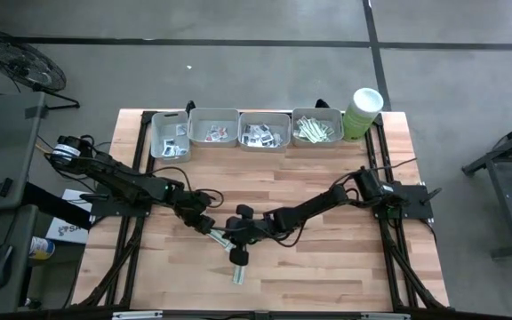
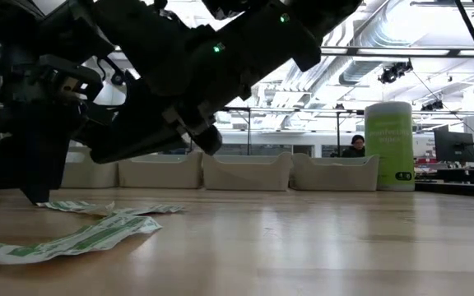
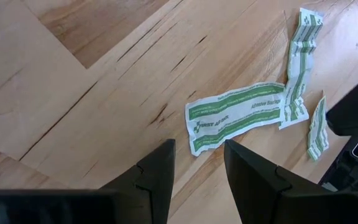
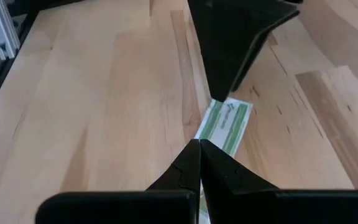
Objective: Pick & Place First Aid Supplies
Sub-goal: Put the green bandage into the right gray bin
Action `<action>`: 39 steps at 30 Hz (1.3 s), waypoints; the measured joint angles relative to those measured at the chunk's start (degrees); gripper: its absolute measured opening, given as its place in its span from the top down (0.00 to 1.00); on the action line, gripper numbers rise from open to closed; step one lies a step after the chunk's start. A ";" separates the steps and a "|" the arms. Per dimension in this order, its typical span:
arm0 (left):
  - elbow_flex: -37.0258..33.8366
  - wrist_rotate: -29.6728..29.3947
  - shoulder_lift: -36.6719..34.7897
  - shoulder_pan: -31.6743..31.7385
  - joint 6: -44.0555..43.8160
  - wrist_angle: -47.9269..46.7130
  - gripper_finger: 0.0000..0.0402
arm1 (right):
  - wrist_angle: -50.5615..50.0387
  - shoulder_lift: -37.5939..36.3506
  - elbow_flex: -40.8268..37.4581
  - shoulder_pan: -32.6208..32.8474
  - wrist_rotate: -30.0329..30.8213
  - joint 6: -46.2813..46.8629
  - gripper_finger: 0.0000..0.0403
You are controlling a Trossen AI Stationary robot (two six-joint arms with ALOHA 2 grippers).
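The left pincer (image 3: 197, 180) hangs low over the bench (image 1: 327, 267) with its fingers (image 3: 157, 177) parted and nothing between them; the nearest green-and-white first aid strip (image 3: 238, 115) lies flat on the wood just past the fingertips, untouched. Two more strips sit beside it: a long strip (image 3: 300, 59) touching its far end, and a short strip (image 3: 317, 130) a little apart.

The right pincer (image 4: 199, 146) is clenched, its tips pressed together with nothing visibly caught between them. In its wrist view the tips hover over a green-striped sachet (image 4: 225, 124), and the other arm's dark pincer comes down on the far end of that same sachet.

In the overhead view both pincers meet near the bench's centre, slightly toward 6 o'clock, with a pale strip (image 1: 238, 271) lying just beyond them toward 6 o'clock.

Along the 12 o'clock edge stand four grey trays (image 1: 213, 114), each already holding small sachets: white squarish ones in the left three, pale green strips in the rightmost. A pale green tub (image 1: 363, 111) with a white lid stands at about 1 o'clock.

Judging by this, most supplies are already sorted; a handful of loose strips at centre are left, and the one under the left pincer is not yet gripped.
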 joint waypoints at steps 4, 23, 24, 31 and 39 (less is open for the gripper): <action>0.00 0.02 0.00 0.00 0.19 0.00 0.64 | 3.38 1.10 -0.07 -0.03 -0.87 0.85 1.00; 0.00 0.12 0.00 0.00 0.39 -0.16 0.64 | -0.25 4.36 0.15 0.24 -0.39 6.31 1.00; 0.06 0.16 0.00 0.00 0.46 -0.19 0.64 | -0.28 4.48 0.15 0.26 -0.08 6.47 1.00; 0.00 0.20 0.00 0.00 0.59 0.46 0.64 | -2.02 4.46 0.20 0.09 -0.96 8.40 1.00; -0.11 0.09 0.15 0.00 1.24 5.00 0.64 | -2.76 4.46 0.17 0.04 -1.48 8.47 1.00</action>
